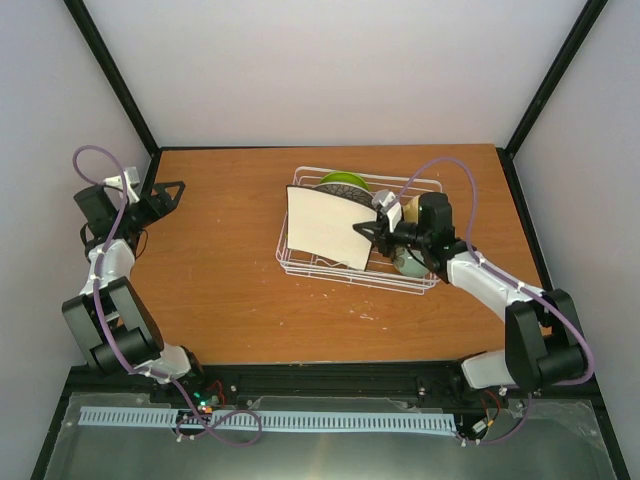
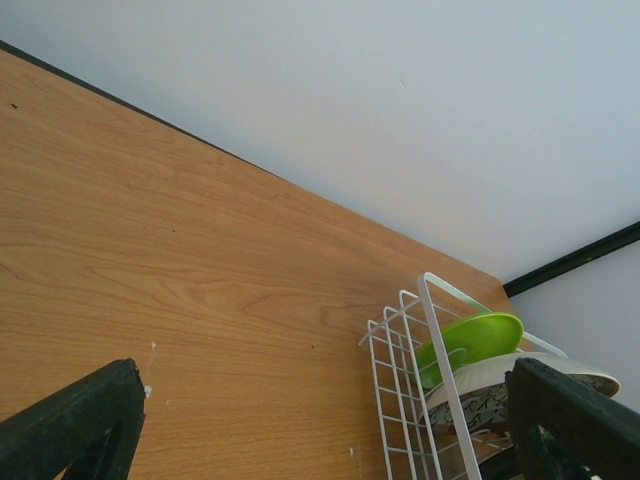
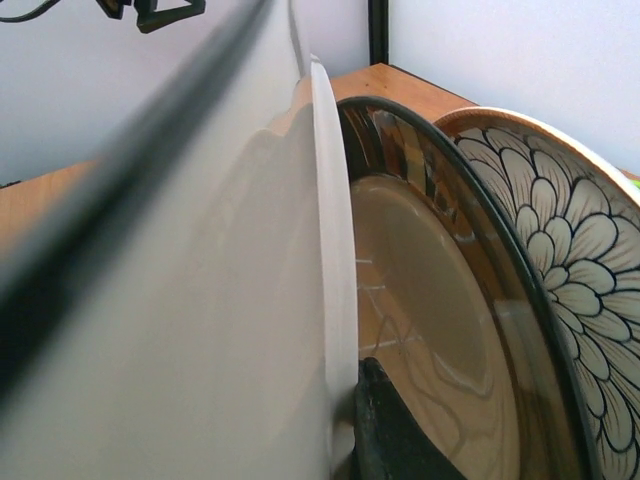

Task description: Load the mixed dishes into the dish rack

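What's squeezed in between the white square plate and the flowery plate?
The dark-rimmed cream plate stands between the white square plate and the petal-patterned plate. The right wrist view shows this clearly.

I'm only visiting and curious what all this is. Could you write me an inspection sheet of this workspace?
Surface: wooden table, a few pale specks.
Job's things: rack holds lime plate, petal plate, cream plate, bowl and mug; white plate is tilted over the rack's left part, held.
Clutter: nothing seen.
Grippers: left gripper open, at the table's left edge; right gripper shut on the white plate.
Cables: purple cables loop along both arms.
Surroundings: white walls, black frame posts.
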### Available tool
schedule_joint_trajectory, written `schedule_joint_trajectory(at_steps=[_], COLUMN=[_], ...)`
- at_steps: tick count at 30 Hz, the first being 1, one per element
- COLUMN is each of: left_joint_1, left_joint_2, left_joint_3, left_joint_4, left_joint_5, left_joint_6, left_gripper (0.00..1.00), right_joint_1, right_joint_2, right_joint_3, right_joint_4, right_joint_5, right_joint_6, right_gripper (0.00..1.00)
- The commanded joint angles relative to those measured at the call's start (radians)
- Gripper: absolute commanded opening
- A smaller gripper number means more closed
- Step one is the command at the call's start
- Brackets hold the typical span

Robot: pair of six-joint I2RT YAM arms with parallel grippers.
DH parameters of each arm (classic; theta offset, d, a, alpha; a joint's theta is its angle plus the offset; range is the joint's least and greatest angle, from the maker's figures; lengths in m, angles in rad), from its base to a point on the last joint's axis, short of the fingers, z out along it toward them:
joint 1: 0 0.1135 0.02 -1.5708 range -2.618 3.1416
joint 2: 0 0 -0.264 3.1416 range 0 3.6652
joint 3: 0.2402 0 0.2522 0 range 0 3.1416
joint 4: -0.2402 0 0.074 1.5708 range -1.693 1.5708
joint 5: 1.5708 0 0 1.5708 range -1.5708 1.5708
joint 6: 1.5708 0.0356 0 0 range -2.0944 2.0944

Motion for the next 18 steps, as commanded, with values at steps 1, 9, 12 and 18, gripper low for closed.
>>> schedule_joint_trajectory(at_steps=[1,9,12,18], left_joint_1=[0.006,0.006,0.006,0.006], left_joint_2=[-0.009,-0.001,0.005,0.003], left_joint_3=[-0.001,0.001,0.003,0.004], left_joint_4=[0.043,0.042,0.044,0.039], left_joint_5=[0.031,0.026,0.025,0.018], left_joint_6=[-0.012,-0.005,-0.007,0.001], left_gripper=[0.98,0.98,0.98,0.98], right_joint_1=[-0.003,-0.003,-0.001,0.013], right_joint_2=[0.099,0.217,0.228,0.201], right_joint_3=[0.020,0.106,0.123,0.122], right_joint_4=[-0.058,-0.124,-0.167,-0.227], right_joint_5=[0.075,0.083,0.086,0.105], right_joint_6=[-0.083,-0.162,-0.177,-0.177], right_gripper=[0.03,0.03,0.03,0.03])
